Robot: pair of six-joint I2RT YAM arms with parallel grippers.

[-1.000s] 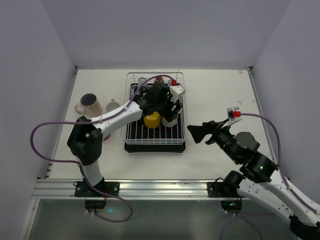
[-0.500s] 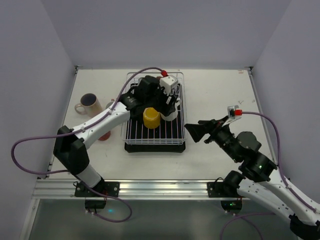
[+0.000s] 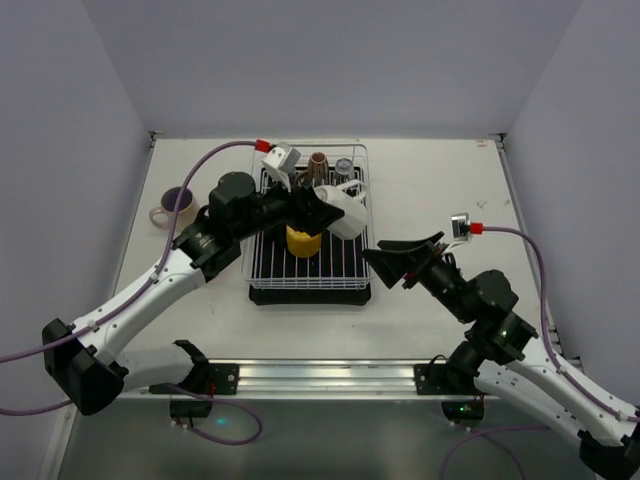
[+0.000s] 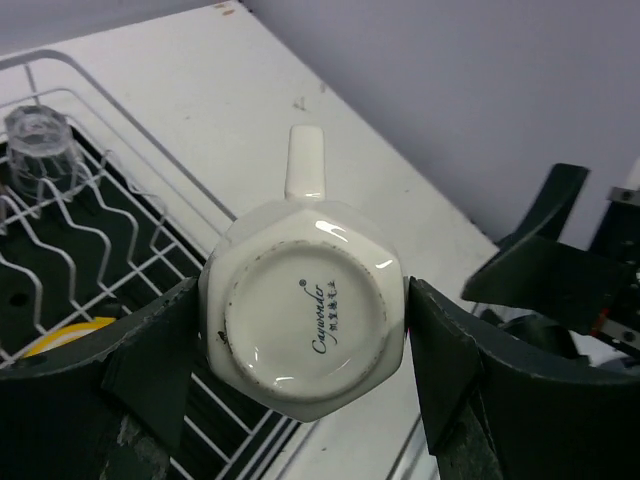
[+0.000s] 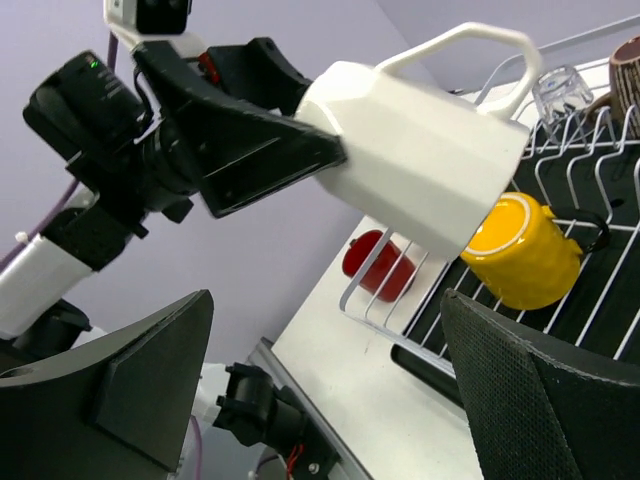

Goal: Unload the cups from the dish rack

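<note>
My left gripper is shut on a white faceted mug, held on its side in the air above the dish rack. In the left wrist view the mug's base fills the gap between both fingers. A yellow cup lies in the rack below it, and a brown cup and a clear glass stand at the rack's far end. My right gripper is open just right of the rack, facing the white mug, with nothing between its fingers.
A cream mug with a dark inside stands on the table left of the rack. A red cup lies on the table beyond the rack's left side. The left arm stretches across the table's left half.
The left arm has lifted the white mug out of the rack and turned it toward the right gripper, its elbow swinging down to the left. The right gripper edged left.
</note>
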